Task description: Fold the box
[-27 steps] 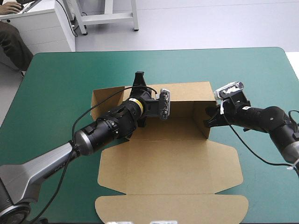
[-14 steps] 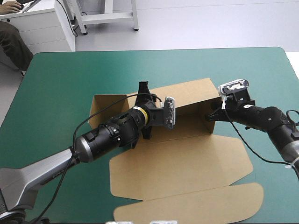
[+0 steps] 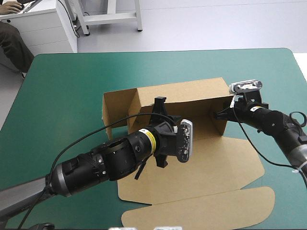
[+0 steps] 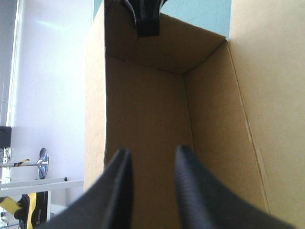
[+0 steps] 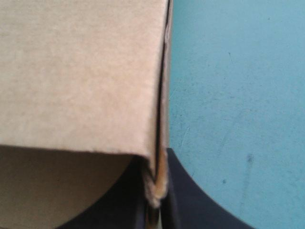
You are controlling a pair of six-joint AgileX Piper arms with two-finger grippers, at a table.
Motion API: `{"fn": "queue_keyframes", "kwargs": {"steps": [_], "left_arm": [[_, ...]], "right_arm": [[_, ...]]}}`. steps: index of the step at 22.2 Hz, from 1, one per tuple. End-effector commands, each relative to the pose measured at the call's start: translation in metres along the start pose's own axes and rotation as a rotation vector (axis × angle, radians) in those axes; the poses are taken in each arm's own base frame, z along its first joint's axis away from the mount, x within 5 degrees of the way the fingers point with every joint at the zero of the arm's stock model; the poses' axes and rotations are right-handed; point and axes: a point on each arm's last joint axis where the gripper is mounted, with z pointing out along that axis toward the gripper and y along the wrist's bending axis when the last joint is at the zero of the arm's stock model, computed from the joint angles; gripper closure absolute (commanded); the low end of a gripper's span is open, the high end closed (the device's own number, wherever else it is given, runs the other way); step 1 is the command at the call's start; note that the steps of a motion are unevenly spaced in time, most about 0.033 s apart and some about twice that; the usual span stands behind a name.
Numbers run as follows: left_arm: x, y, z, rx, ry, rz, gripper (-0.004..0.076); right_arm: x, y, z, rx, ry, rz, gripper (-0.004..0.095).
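While your right gripper [image 5: 157, 190] pinches the box [image 3: 184, 98] by its end wall, your left gripper [image 4: 151, 156] hangs spread apart and empty, the box's raised walls running on just ahead of it.

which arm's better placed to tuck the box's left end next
Likely left: the left gripper, open, hovers above the brown cardboard box, nearer that end than the other; the right gripper pinches the right wall.

Premises present as a laboratory workroom. A teal-green covered table [image 3: 67, 81] stands on pale floor [image 3: 216, 24] — white cabinet [image 3: 50, 31] and metal stand [image 3: 112, 14] beyond its far edge.
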Motion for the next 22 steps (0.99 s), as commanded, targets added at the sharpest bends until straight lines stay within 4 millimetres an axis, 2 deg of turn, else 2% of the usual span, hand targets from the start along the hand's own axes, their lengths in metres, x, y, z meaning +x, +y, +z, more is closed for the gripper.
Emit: {"fn": "queue_keyframes", "kwargs": {"steps": [1,6,10,12,15,20,22], "left_arm": [[-0.002,0.013,-0.02,-0.044,-0.009,-0.015,0.0702],[-0.001,0.021,-0.028,-0.019,0.057,-0.043,0.0706],[-0.009,0.052,-0.056,0.01,-0.001,-0.164,0.0706],[-0.002,0.075,-0.069,0.051,-0.031,-0.286,0.0706],[0.033,0.109,-0.082,0.068,0.035,-0.496,0.0706],[0.082,0.14,-0.093,-0.034,0.094,-0.799,0.0706],[0.111,0.152,-0.1,-0.126,0.159,-0.946,0.0712]], "right_arm": [[-0.018,-0.001,-0.013,0.027,-0.104,0.012,0.0917],[-0.018,-0.001,-0.013,0.026,-0.103,0.012,0.0917],[-0.018,-0.001,-0.013,0.026,-0.103,0.012,0.0917],[-0.018,0.0,-0.014,0.025,-0.103,0.012,0.0917],[-0.018,0.0,-0.014,0.025,-0.103,0.012,0.0917],[-0.018,0.0,-0.014,0.025,-0.103,0.01,0.0917],[-0.018,0.0,-0.014,0.022,-0.099,0.01,0.0917]]}}
